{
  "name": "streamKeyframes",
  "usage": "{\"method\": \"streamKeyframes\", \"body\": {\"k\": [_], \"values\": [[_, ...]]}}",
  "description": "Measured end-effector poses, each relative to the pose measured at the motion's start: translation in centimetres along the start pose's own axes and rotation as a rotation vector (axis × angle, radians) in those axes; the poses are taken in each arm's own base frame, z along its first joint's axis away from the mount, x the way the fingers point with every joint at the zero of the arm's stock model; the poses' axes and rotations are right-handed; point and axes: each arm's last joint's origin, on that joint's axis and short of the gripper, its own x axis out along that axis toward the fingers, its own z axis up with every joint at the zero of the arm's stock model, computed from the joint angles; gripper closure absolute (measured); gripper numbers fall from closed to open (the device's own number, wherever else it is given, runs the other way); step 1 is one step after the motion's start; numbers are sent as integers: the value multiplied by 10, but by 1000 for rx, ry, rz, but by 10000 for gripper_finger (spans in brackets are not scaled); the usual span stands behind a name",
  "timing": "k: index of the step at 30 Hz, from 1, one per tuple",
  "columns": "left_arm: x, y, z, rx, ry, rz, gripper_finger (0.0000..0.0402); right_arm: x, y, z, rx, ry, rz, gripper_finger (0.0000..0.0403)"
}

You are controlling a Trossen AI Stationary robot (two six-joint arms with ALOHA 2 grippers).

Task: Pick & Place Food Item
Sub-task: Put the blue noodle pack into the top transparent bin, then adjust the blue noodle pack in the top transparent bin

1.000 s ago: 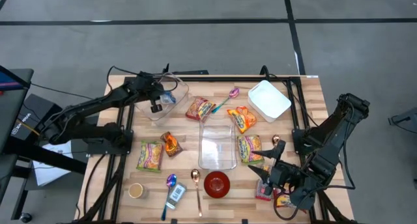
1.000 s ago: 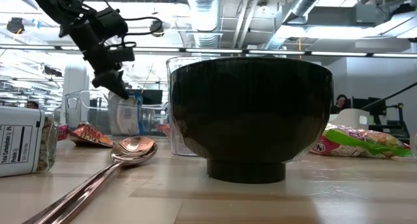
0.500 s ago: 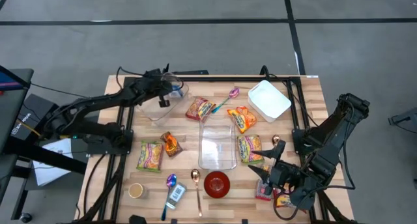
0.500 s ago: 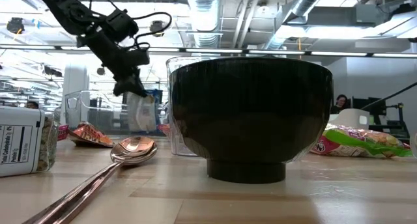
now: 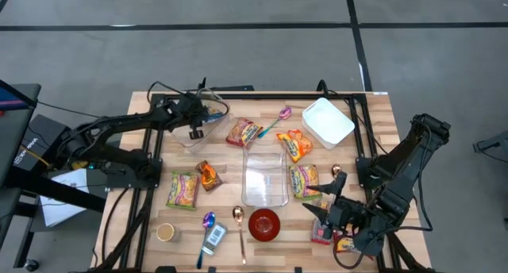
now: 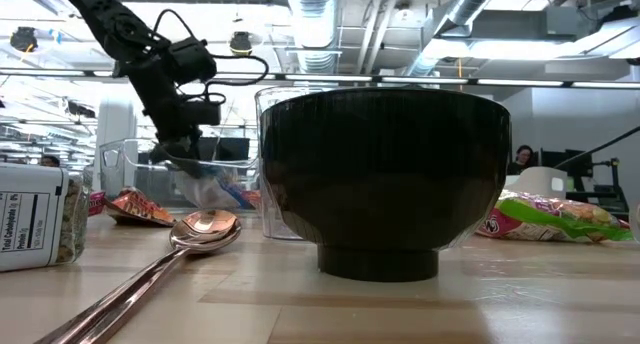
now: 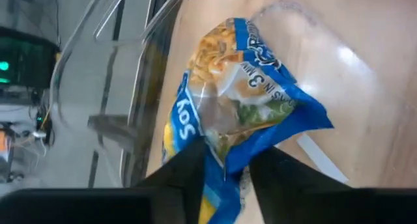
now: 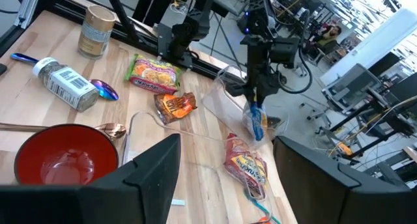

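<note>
A blue snack packet (image 7: 241,113) lies slanted inside a clear rectangular container (image 5: 213,124) at the table's far left, its lower end on the container's floor (image 6: 215,189). My left gripper (image 7: 228,175) reaches down into the container's mouth, open. The packet's near corner sits in the gap between its fingers. My right gripper (image 5: 329,217) hovers open over the near right corner with nothing between its fingers. My left gripper comes at the packet slanting down from above, and the packet's near corner (image 7: 229,160) lies between its two parted fingers. I cannot tell whether either finger touches it. The packet's other end rests on the container's floor.
A clear rectangular tub (image 5: 264,178) stands mid-table, with a red bowl (image 5: 264,224) near the front edge and a white tray (image 5: 327,121) at the far right. Noodle packets (image 5: 244,132) (image 5: 182,190) (image 5: 304,180), spoons, a spice jar (image 5: 214,237) and a small cup (image 5: 165,232) lie around.
My left gripper has gone down into the clear container with the blue packet. The packet hung upright below the fingers before. It now lies slanted at the container's bottom.
</note>
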Motion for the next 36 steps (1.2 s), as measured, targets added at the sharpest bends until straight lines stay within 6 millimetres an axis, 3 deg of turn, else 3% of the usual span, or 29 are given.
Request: {"method": "streamKeyframes", "body": {"k": [5, 10, 14, 18, 24, 31, 36], "values": [[-17, -5, 1, -18, -12, -16, 233, 0, 0, 0, 4, 1, 4, 163], [-37, -10, 1, -52, -54, -27, 208, 0, 0, -1, 11, 6, 12, 163], [-53, -8, 8, -117, -176, -13, 212, 0, 0, -1, 11, 8, 16, 163], [-57, 5, 24, -284, -353, 73, 253, 1, 0, -1, 12, 10, 13, 163], [-28, 3, 20, -345, -241, 34, 383, 2, -1, -1, 13, 11, 11, 163], [22, -1, 16, -494, -105, 42, 400, 2, -1, -1, 7, 12, 11, 163], [31, -2, 10, -529, -83, -73, 401, 2, -1, -1, 7, 12, 11, 163]]}}
